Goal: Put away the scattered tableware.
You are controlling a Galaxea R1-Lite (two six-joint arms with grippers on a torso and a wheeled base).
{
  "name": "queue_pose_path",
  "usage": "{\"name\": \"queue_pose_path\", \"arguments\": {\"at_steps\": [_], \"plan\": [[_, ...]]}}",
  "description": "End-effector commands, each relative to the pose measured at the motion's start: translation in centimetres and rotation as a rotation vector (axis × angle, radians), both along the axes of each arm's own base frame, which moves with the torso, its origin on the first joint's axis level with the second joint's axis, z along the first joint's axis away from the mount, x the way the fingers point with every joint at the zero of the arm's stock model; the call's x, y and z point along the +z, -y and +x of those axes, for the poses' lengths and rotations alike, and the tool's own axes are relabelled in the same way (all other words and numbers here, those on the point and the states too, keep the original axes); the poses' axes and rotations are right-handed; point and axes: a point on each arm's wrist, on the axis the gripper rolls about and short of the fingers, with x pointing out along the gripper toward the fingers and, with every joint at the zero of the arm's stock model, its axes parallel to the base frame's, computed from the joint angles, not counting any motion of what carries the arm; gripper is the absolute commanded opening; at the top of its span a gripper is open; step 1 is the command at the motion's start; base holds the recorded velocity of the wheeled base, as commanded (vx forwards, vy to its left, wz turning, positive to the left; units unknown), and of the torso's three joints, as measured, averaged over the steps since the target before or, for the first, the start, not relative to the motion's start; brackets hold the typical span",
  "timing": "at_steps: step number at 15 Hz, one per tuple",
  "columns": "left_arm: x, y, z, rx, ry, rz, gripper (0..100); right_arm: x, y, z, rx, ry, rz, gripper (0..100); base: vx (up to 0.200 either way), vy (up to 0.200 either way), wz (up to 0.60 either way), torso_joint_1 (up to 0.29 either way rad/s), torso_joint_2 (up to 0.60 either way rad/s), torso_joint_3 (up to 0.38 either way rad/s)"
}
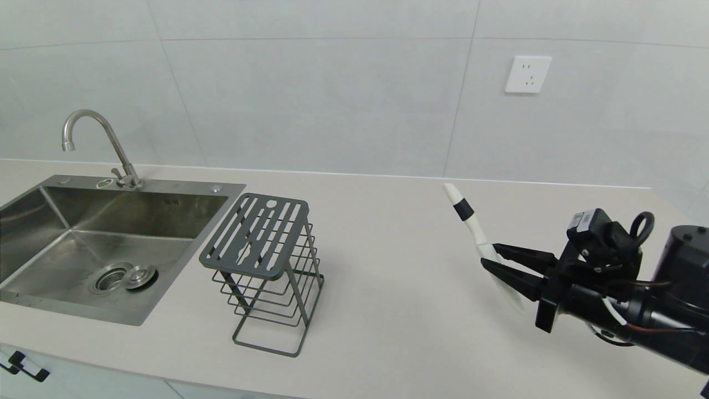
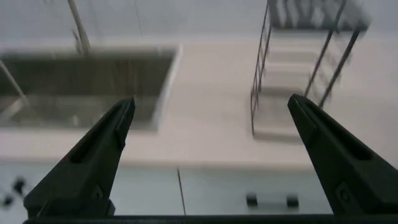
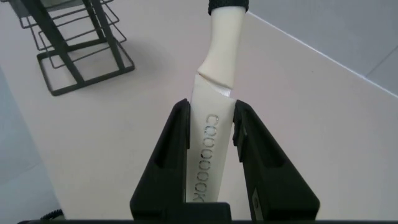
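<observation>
Knife (image 1: 469, 221) is what this job comes down to, and I count one, white with a single dark band on its handle.

Working down in size, there is one counter (image 1: 388, 288). One steel sink (image 1: 166, 191) with one curved tap (image 1: 119, 152) is set into it on the far side of the rack from my right arm. One dark wire rack (image 1: 265, 270) stands on the counter just beside the sink, its slotted top plate tilted.

I have two grippers. My left gripper (image 2: 211, 102) has its jaws wide apart with nothing between them, and it looks toward the rack and the sink. My right gripper (image 1: 489, 255) is over the counter, well apart from the rack, on the side away from the sink. Its jaws are clamped on the knife's blade.

The knife's long axis runs in line with my right fingers (image 3: 180, 134). The handle sticks out ahead of the jaws, angled toward the back wall and a little toward the rack. So the rack lies sideways from the knife, not along its length.

I judge the right arm should do the carry, since it already has the grip. Because I hold the blade and the handle leads, I expect the knife must be turned before the blade can drop into a slot.
</observation>
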Motion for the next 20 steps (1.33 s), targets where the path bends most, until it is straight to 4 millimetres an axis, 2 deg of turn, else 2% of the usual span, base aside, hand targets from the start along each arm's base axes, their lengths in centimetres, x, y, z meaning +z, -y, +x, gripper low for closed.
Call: {"name": "queue_pose_path", "arguments": {"at_steps": [1, 2, 4, 6, 7, 9, 10, 11, 13, 15, 18, 20], "plan": [[1.0, 0.3, -0.4, -0.182, 0.0, 0.0, 100, 0.3, 0.1, -0.7, 0.012, 0.012, 0.004, 0, 0.0, 0.0, 0.0, 0.0, 0.0, 0.0], [2.6, 0.6, -0.9, -0.298, 0.003, -0.022, 100, -0.1, 0.1, -1.2, 0.04, -0.003, -0.002, 0, 0.0, 0.0, 0.0, 0.0, 0.0, 0.0], [5.6, 0.8, -0.2, -0.407, -0.061, -0.024, 100, -0.2, 0.4, -1.9, 0.07, 0.002, -0.017, 0, 0.0, 0.0, 0.0, 0.0, 0.0, 0.0], [8.4, 0.9, 2.3, -0.468, -0.153, -0.016, 100, -0.2, 0.5, -2.2, 0.078, 0.007, -0.015, 0, 0.0, 0.0, 0.0, 0.0, 0.0, 0.0], [9.0, 1.0, 3.5, -0.522, -0.199, 0.009, 100, -0.2, 0.6, -2.4, 0.078, 0.003, -0.017, 0, 0.0, 0.0, 0.0, 0.0, 0.0, 0.0], [9.5, 1.5, 5.9, -0.712, -0.217, 0.162, 100, -0.4, 0.4, -3.1, 0.099, 0.013, -0.013, 0, 0.0, 0.0, 0.0, 0.0, 0.0, 0.0], [9.5, 1.5, 6.1, -0.718, -0.218, 0.172, 100, -0.5, 0.3, -3.1, 0.102, 0.013, -0.013, 0, 0.0, 0.0, 0.0, 0.0, 0.0, 0.0], [9.4, 2.0, 8.5, -0.763, -0.249, 0.258, 100, -0.5, 0.3, -3.3, 0.11, 0.019, -0.009, 0, 0.0, 0.0, 0.0, 0.0, 0.0, 0.0], [8.9, 2.8, 10.4, -0.828, -0.27, 0.337, 100, -0.4, 0.2, -3.4, 0.116, 0.022, -0.008, 0, 0.0, 0.0, 0.0, 0.0, 0.0, 0.0], [8.7, 4.4, 13.4, -0.878, -0.262, 0.439, 100, -0.4, 0.2, -3.7, 0.121, 0.026, -0.008, 0, 0.0, 0.0, 0.0, 0.0, 0.0, 0.0], [9.6, 6.6, 15.5, -0.924, -0.266, 0.475, 100, -0.5, 0.3, -4.2, 0.125, 0.022, -0.01, 0, 0.0, 0.0, 0.0, 0.0, 0.0, 0.0], [9.4, 7.3, 16.0, -0.924, -0.291, 0.469, 100, -0.5, 0.3, -4.2, 0.125, 0.022, -0.01, 0, 0.0, 0.0, 0.0, 0.0, 0.0, 0.0]]}}
